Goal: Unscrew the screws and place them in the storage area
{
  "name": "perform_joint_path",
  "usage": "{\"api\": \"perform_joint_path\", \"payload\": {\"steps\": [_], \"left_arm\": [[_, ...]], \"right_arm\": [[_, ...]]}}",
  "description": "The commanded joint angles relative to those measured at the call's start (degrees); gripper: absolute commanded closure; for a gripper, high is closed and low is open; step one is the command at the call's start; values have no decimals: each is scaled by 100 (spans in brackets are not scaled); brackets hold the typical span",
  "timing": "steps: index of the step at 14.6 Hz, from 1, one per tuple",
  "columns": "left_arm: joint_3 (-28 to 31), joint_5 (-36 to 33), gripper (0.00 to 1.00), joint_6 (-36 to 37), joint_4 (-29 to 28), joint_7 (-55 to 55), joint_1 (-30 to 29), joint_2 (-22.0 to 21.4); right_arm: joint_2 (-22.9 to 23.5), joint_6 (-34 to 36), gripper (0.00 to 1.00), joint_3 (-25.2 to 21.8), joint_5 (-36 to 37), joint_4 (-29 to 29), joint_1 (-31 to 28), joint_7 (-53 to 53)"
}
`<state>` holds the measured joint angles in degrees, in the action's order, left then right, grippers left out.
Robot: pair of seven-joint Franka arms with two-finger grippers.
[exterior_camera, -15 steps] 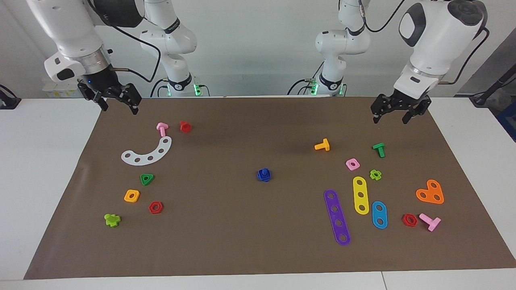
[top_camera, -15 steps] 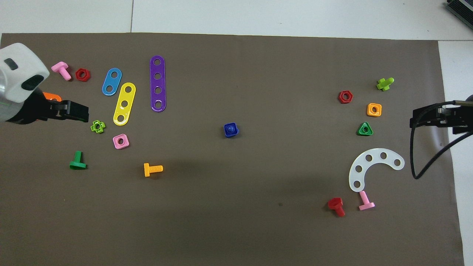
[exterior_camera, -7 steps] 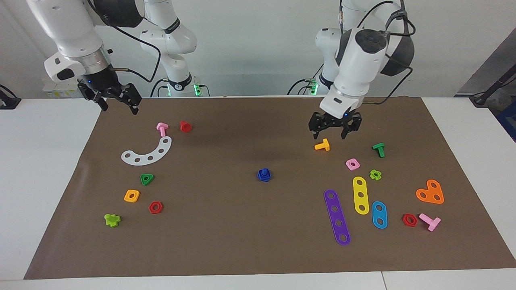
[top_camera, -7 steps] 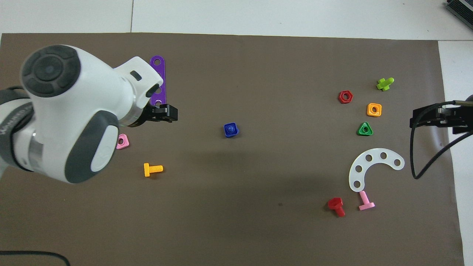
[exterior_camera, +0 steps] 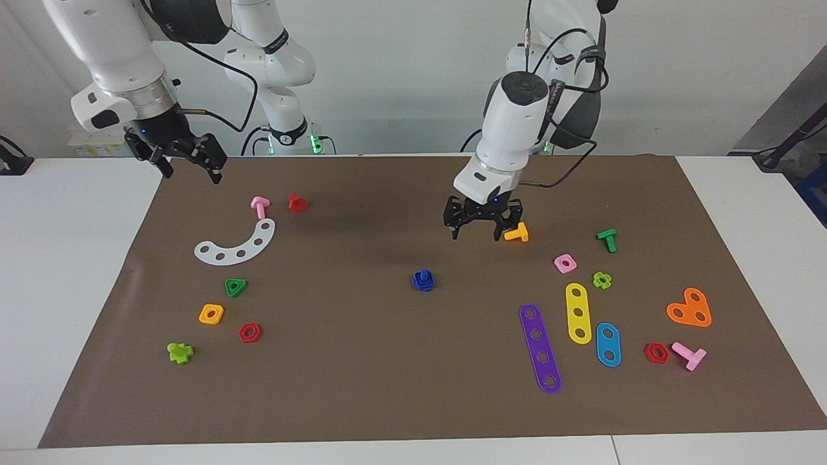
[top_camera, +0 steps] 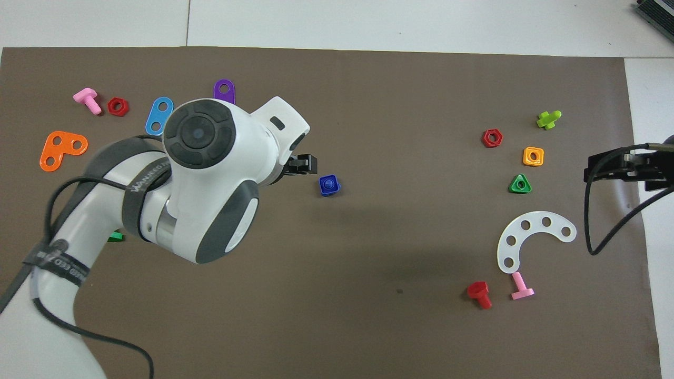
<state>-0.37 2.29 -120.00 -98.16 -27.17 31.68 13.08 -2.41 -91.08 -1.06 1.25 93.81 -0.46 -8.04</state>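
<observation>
The dark-blue screw (exterior_camera: 423, 279) stands upright in a dark-blue square nut at the middle of the brown mat; it also shows in the overhead view (top_camera: 329, 185). My left gripper (exterior_camera: 475, 236) hangs open and empty over the mat beside an orange bolt (exterior_camera: 517, 233), toward the left arm's end from the screw; its tip shows in the overhead view (top_camera: 306, 164). The storage area holds a white curved strip (exterior_camera: 236, 244) and small coloured nuts and bolts at the right arm's end. My right gripper (exterior_camera: 192, 175) waits open over the mat's edge there.
Purple (exterior_camera: 540, 349), yellow (exterior_camera: 578, 312) and blue (exterior_camera: 608, 344) straight strips, an orange heart plate (exterior_camera: 690, 309), a pink nut (exterior_camera: 565, 263) and a green bolt (exterior_camera: 607, 239) lie at the left arm's end. The left arm hides some of them in the overhead view.
My left arm has swung from its end of the table toward the middle, and its gripper has come down closer to the blue screw. The right arm has not moved.
</observation>
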Motion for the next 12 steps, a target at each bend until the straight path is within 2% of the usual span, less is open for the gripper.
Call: {"api": "perform_joint_path", "payload": {"steps": [1, 3, 5, 8, 12], "left_arm": [[125, 17, 5, -296, 393, -323, 364, 729], [160, -262, 6, -348, 647, -341, 645, 1230], [152, -510, 7, -532, 658, -332, 646, 1337], [152, -528, 9, -1068, 640, -306, 620, 1530], [143, -545, 12, -1314, 456, -262, 620, 1584]], "right_arm": [[-93, -95, 0, 18, -108, 120, -42, 65], [-93, -95, 0, 18, -108, 120, -42, 65], [-93, -95, 0, 18, -108, 120, -42, 65], [-93, -103, 0, 18, -108, 120, -42, 65], [-93, -95, 0, 18, -108, 120, -42, 65]]}}
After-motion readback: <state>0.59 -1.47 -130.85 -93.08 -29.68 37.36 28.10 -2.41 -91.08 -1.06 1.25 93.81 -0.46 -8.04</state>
